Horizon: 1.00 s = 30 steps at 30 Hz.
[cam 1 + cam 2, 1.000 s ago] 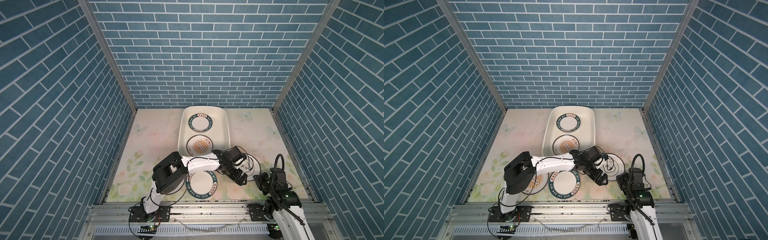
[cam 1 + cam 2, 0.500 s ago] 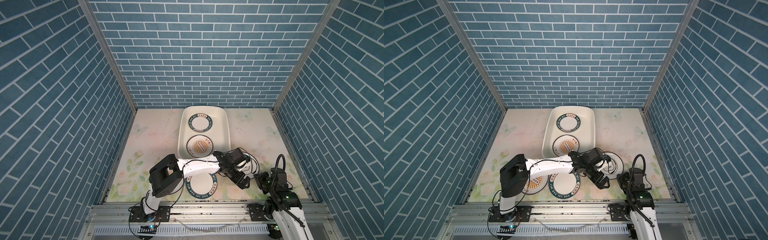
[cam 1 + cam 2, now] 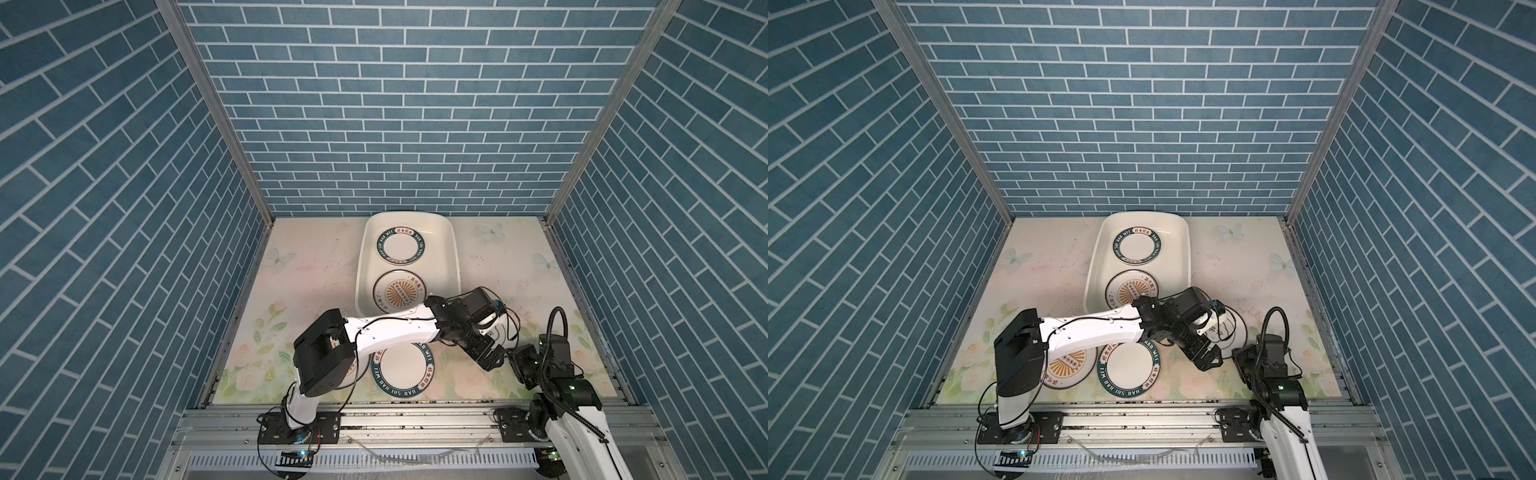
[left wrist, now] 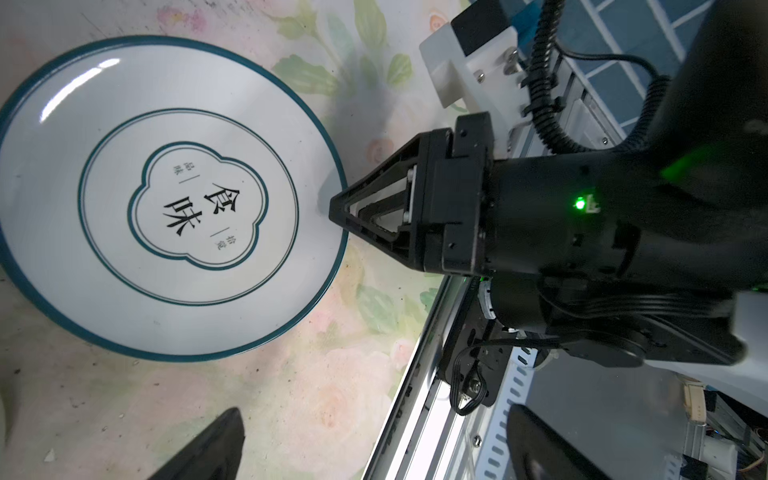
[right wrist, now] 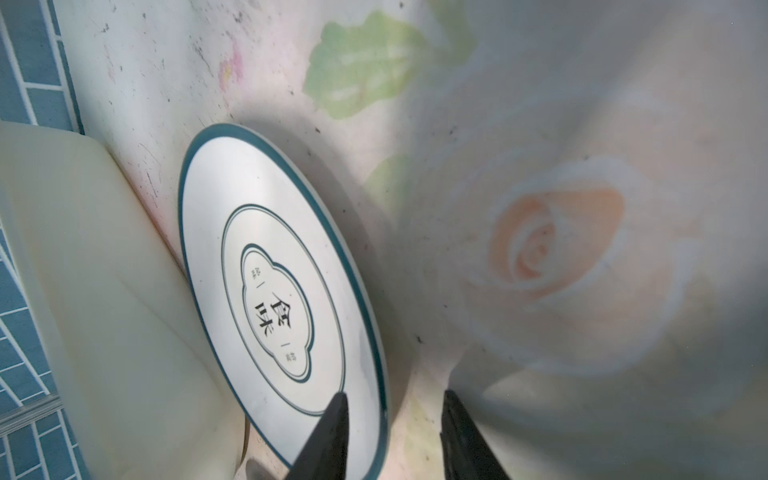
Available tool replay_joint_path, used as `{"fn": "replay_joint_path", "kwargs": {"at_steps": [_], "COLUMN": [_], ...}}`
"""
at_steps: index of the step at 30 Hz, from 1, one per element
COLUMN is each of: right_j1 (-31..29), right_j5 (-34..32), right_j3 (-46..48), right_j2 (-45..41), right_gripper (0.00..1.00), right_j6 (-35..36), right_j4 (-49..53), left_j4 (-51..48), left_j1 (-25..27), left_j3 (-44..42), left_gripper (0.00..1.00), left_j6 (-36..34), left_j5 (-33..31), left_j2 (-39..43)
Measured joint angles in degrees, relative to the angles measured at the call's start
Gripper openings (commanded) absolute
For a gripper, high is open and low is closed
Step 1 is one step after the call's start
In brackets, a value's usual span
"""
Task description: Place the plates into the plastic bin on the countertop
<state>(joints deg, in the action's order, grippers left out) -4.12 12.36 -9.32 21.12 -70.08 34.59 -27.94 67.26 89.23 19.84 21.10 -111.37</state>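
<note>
countertop (image 3: 316, 270); right tool (image 5: 394, 395) wider than before

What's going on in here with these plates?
Two robot arms are filling the plastic bin, where a lettered plate and a sunburst plate lie. The right end effector has open jaws astride the rim of the quatrefoil plate on the countertop beside the bin. The left end effector hovers open nearby.

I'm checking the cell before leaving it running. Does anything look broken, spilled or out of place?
Nothing is broken or spilled. One oddity: the left arm reaches across to the right side, with the open left gripper crowding the right gripper at the emblem plate rim. The countertop shows dark specks.
</note>
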Motion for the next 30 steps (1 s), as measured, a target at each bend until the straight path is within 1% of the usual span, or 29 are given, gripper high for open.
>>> {"fn": "replay_joint_path", "kwargs": {"at_steps": [4,12,16,20,30], "right_j1": [0.2,1.4,2.1,2.6,3.2], "right_j5": [0.5,1.4,2.1,2.9,4.1], "right_j3": [0.3,0.5,0.5,0.8,1.3], "right_j2": [0.3,1.7,2.4,2.5,1.4], "right_gripper": [0.4,0.4,0.4,0.39,0.38], "right_j6": [0.0,0.0,0.0,0.0,0.0], "right_j4": [-2.6,-5.3,-5.9,-7.2,-9.6], "left_j4": [1.7,2.2,2.6,4.3,6.2], "left_j1": [0.0,0.0,-0.2,-0.3,-0.5], "left_j3": [-2.0,-2.1,-2.6,-5.1,-4.2], "left_gripper": [1.0,1.0,1.0,1.0,0.99], "left_j6": [1.2,1.4,2.4,3.6,1.9], "left_j5": [-0.8,-1.0,-1.4,-1.2,-2.1], "left_j2": [-1.3,-6.0,-6.3,-6.4,-8.7]}}
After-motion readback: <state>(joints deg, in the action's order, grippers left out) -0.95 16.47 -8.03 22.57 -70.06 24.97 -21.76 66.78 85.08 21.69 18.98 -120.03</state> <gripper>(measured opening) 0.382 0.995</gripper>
